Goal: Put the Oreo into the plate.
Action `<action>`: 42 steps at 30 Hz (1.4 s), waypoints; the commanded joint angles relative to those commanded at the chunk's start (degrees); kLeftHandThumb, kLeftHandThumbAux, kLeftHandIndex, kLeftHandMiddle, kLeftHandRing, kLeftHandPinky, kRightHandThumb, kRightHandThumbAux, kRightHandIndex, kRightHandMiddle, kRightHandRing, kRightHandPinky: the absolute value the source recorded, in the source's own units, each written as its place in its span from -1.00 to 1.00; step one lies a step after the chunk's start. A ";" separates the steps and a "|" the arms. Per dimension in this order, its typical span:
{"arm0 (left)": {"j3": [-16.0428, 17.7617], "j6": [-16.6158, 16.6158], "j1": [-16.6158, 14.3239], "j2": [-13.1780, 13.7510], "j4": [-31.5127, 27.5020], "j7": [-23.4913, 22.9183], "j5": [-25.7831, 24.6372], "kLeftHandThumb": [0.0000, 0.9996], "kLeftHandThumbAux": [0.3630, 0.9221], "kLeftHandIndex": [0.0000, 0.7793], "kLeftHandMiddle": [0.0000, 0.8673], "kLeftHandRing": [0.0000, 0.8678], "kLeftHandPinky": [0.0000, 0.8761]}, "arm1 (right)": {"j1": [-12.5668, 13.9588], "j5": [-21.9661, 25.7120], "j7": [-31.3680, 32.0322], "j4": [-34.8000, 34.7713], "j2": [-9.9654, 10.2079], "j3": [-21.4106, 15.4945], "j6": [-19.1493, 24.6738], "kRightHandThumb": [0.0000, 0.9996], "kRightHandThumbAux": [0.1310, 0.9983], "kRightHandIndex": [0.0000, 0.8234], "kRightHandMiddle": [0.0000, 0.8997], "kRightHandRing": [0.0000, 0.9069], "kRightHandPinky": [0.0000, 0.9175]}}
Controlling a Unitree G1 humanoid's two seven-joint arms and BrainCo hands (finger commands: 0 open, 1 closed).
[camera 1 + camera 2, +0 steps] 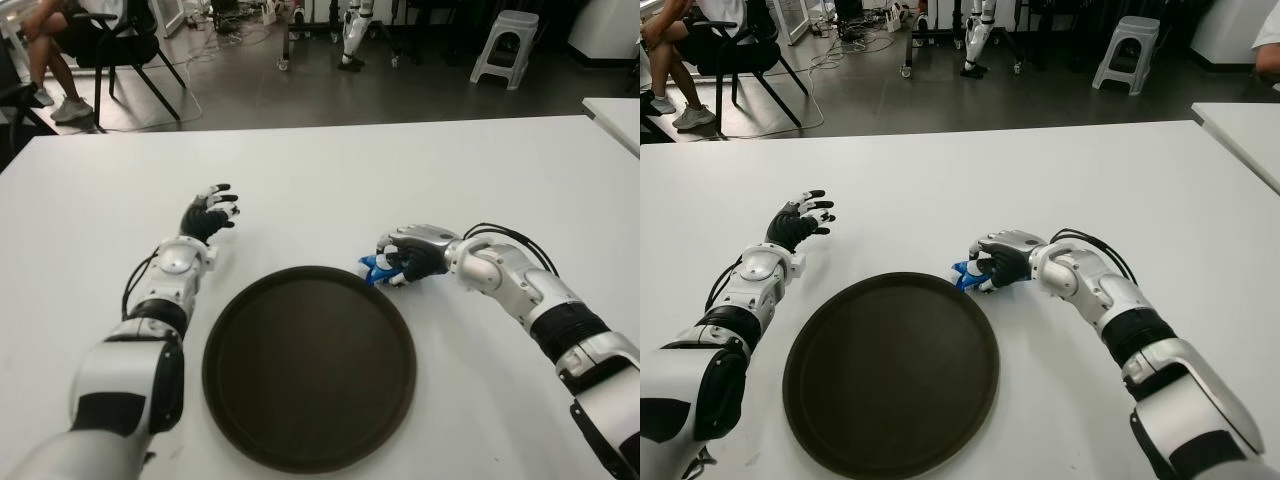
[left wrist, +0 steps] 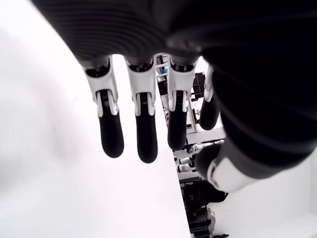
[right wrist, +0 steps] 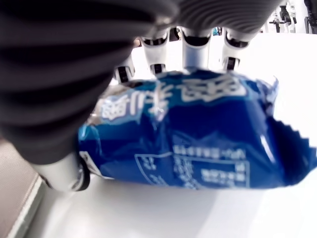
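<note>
A small blue Oreo packet (image 1: 374,268) sits just past the far right rim of the round dark brown plate (image 1: 310,365) on the white table. My right hand (image 1: 408,258) is curled around the packet, which fills the right wrist view as a blue wrapper (image 3: 198,139) under the fingers (image 3: 193,47). The packet is beside the plate, not over it. My left hand (image 1: 210,215) shows to the left of the plate with its fingers (image 2: 141,129) spread and nothing in them.
The white table (image 1: 420,170) stretches wide behind the plate. Beyond its far edge are a person seated on a black chair (image 1: 110,40), a white stool (image 1: 505,45) and cables on the floor. Another table corner (image 1: 620,115) shows at far right.
</note>
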 joint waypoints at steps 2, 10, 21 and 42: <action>-0.01 0.03 -0.01 -0.05 0.02 0.03 -0.03 -1.00 0.36 -0.52 -0.42 -0.36 -0.29 | -0.09 0.14 -0.04 0.49 0.08 -0.06 -0.07 0.69 0.26 -0.05 0.25 0.36 -0.38; 0.10 0.36 -0.20 -0.21 0.16 -0.10 -0.23 -1.00 0.35 -0.52 -0.42 -0.35 -0.26 | -0.51 -0.18 -1.54 1.58 0.08 -0.15 -1.06 0.69 0.26 -0.06 0.26 0.35 -0.36; 0.31 0.48 -0.24 -0.12 0.32 -0.50 -0.41 -1.00 0.40 -0.52 -0.44 -0.37 -0.27 | -3.74 -0.06 -6.12 -4.54 -1.73 -4.84 1.07 0.70 0.25 -0.03 0.24 0.48 0.08; 1.00 2.06 -0.63 0.33 0.40 -0.74 -0.71 -1.00 0.31 -0.51 -0.42 -0.34 -0.25 | 5.85 8.41 -16.67 -26.94 5.46 -17.19 7.06 0.70 0.26 -0.03 0.16 0.75 0.72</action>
